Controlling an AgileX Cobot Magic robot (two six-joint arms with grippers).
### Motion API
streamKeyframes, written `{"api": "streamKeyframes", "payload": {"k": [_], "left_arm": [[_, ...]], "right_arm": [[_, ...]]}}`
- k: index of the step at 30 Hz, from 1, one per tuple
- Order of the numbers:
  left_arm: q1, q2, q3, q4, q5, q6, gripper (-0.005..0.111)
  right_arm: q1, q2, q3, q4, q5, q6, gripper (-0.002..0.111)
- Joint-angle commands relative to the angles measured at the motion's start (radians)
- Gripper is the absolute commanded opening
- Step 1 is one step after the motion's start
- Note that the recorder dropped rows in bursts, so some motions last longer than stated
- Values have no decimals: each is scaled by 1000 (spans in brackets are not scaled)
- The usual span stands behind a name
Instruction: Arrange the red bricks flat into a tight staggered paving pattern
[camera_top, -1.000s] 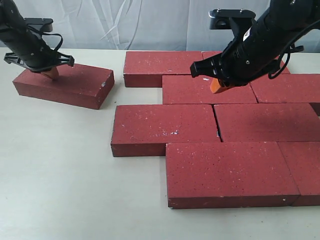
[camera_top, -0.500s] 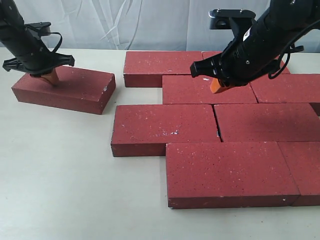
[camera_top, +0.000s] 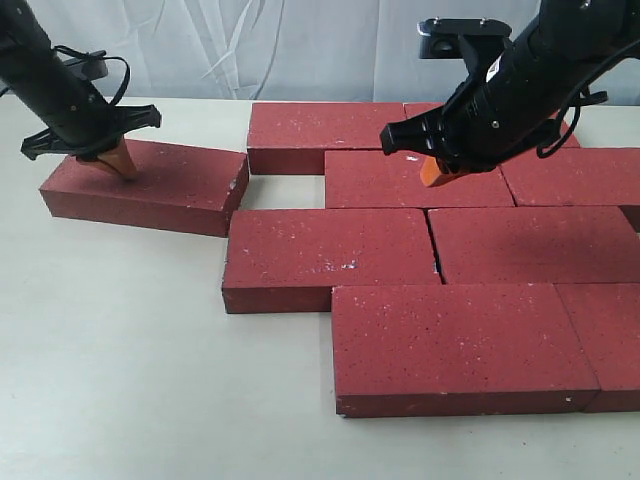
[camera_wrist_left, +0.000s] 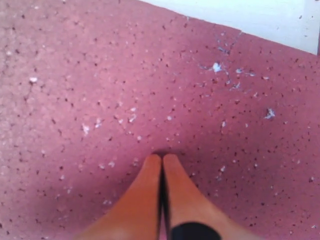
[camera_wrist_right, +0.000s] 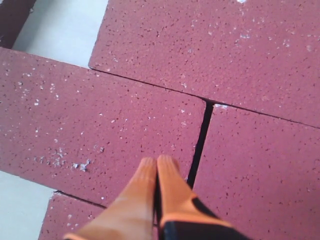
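Note:
A loose red brick (camera_top: 150, 187) lies flat at the left, its right end close to the laid bricks. My left gripper (camera_top: 117, 165) is shut, its orange tips pressed on this brick's top a little left of its middle; the left wrist view shows the tips (camera_wrist_left: 162, 158) touching the speckled brick (camera_wrist_left: 100, 90). Several red bricks (camera_top: 330, 258) lie flat in staggered rows at the centre and right. My right gripper (camera_top: 437, 175) hangs shut above the second row, holding nothing. In the right wrist view its tips (camera_wrist_right: 156, 161) hover beside a seam (camera_wrist_right: 199, 146) between two bricks.
The cream table (camera_top: 120, 380) shows at the left and front. A small bare gap (camera_top: 285, 190) remains between the back row and the third row, left of the second-row brick. A white curtain (camera_top: 250, 45) hangs behind. Bricks at the right run past the view's edge.
The left gripper has pushed the loose brick to the right, toward the laid bricks, and turned it closer to parallel with the rows. The right arm has not moved.

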Motion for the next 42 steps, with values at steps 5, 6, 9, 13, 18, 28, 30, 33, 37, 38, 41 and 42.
{"api": "streamKeyframes", "payload": {"k": [5, 6, 9, 13, 18, 28, 30, 33, 37, 38, 41, 42], "left_arm": [[-10, 1, 2, -20, 3, -4, 0], [-10, -5, 2, -20, 3, -4, 0], [-10, -20, 2, -20, -13, -4, 0], [-10, -54, 2, -20, -46, -4, 0], [3, -84, 2, 33, -72, -4, 0], [110, -87, 2, 95, -92, -4, 0], [135, -87, 2, 93, -102, -4, 0], [161, -87, 2, 93, -111, -4, 0], [183, -87, 2, 98, -143, -4, 0], [186, -87, 2, 98, -153, -4, 0], [191, -83, 2, 104, -187, -4, 0], [192, -82, 2, 114, -201, -4, 0]], "right_arm": [[-5, -6, 3, -2, -8, 0, -1], [-5, -6, 3, -2, -8, 0, -1], [-5, -6, 3, 8, -8, 0, -1], [-5, -6, 3, 14, -8, 0, -1], [-5, -6, 3, 14, -1, 0, -1], [51, -6, 3, 37, -17, -59, -1], [77, 7, -13, 40, -17, -59, -1], [117, 38, -50, 48, -10, -59, -1], [168, 109, -142, 65, 7, -59, -1], [176, 127, -168, 71, 18, -59, -1], [208, 191, -263, 81, 52, -59, -1], [218, 215, -297, 88, 65, -59, -1]]}}
